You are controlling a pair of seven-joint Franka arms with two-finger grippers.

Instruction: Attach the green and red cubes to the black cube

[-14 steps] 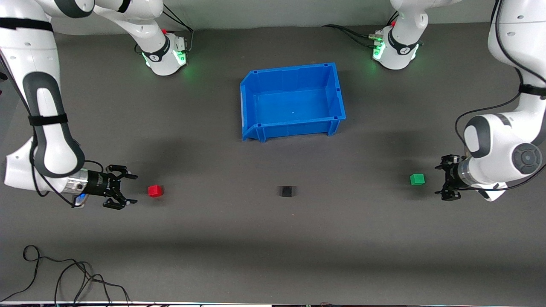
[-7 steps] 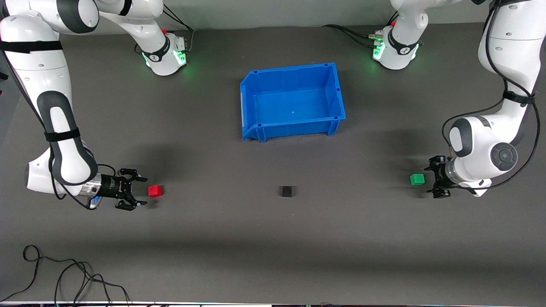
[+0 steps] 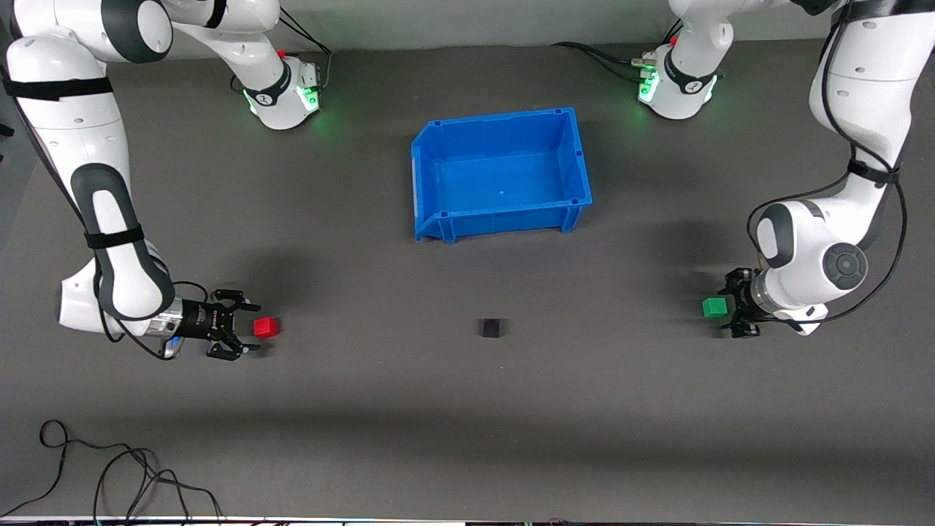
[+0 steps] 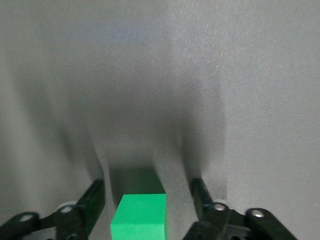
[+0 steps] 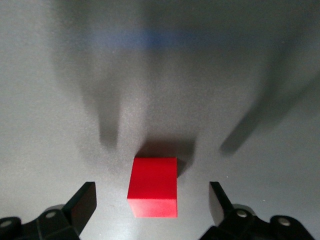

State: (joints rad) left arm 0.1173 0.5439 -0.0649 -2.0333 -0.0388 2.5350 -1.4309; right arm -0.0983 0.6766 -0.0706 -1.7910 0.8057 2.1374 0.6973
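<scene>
The red cube (image 3: pixel 266 327) lies on the table toward the right arm's end. My right gripper (image 3: pixel 245 327) is low at the table, open, its fingertips just short of the cube; in the right wrist view the red cube (image 5: pixel 153 186) lies between the fingertips (image 5: pixel 84 200), untouched. The green cube (image 3: pixel 714 307) lies toward the left arm's end. My left gripper (image 3: pixel 733 310) is open with its fingers on either side of it; in the left wrist view the green cube (image 4: pixel 139 216) sits between the fingers (image 4: pixel 94 200). The black cube (image 3: pixel 491 328) lies alone midway between the two.
A blue bin (image 3: pixel 570 164) stands empty, farther from the front camera than the black cube. Black cables (image 3: pixel 109 475) lie near the table's front edge at the right arm's end.
Both grippers have come down toward their cubes: the right toward the red cube, the left around the green cube. The cubes have not moved.
</scene>
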